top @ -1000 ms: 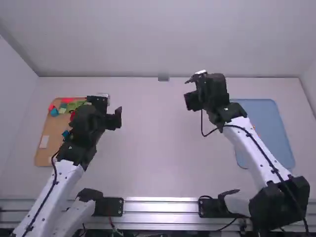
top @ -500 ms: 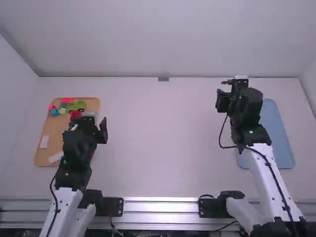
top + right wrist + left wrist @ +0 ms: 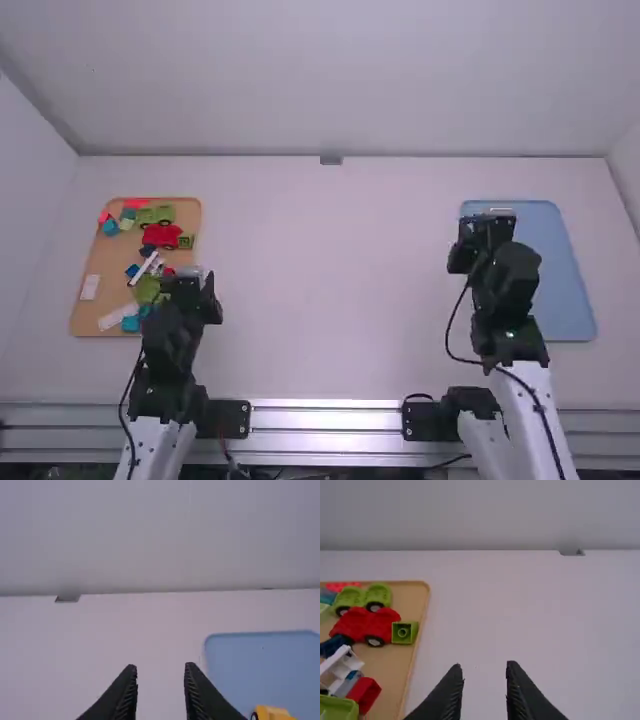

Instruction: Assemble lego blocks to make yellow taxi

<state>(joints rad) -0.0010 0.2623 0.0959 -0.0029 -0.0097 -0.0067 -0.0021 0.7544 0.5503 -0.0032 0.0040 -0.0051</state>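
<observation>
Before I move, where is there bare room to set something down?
The broad white table between the tan tray and blue tray is bare. So is the blue tray beyond its yellow piece. The tan tray is crowded around the red car, and the right arm hangs over the blue tray.

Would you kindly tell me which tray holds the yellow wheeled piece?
The blue tray, at the high view's right; the tan tray bears the red wheeled piece.

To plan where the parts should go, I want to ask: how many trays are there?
2. The tan tray lies on the left, bearing a red toy car base; the blue tray lies on the right, partly covered by the right arm.
</observation>
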